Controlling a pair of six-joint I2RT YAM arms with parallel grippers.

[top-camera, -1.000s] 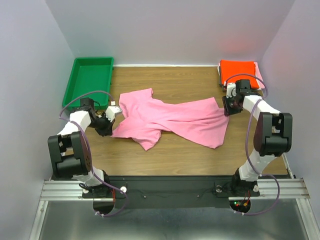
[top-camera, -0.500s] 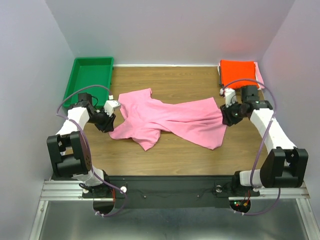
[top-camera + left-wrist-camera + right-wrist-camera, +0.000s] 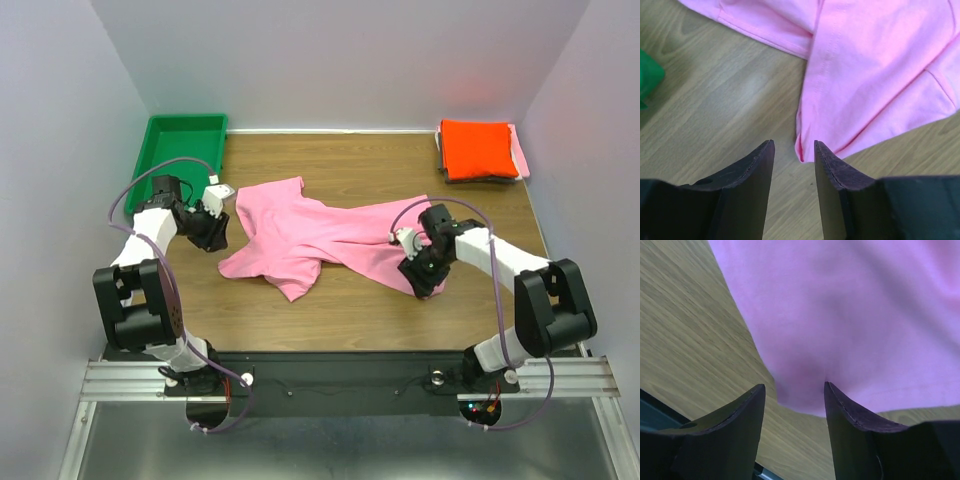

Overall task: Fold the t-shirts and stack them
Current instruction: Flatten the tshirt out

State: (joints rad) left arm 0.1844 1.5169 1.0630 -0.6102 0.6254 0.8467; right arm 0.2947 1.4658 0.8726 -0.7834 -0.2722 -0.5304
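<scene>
Here the pink tee (image 3: pixel 330 240) lies rumpled on the table (image 3: pixel 350 300), one edge just ahead of the left gripper's (image 3: pixel 792 146) spread, empty fingers, its hem corner below the right gripper's (image 3: pixel 792 387) parted fingers, with the folded orange tee (image 3: pixel 478 148) far beyond them and the tray (image 3: pixel 140 165) beside the left.

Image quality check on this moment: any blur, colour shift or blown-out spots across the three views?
Top view: evenly lit and sharp, but the orange shirt is oversaturated. Left wrist view: crisp wood grain and seams on the pink shirt. Right wrist view: soft, the same shirt reads purplish, with a darker patch just ahead of the right gripper.
</scene>
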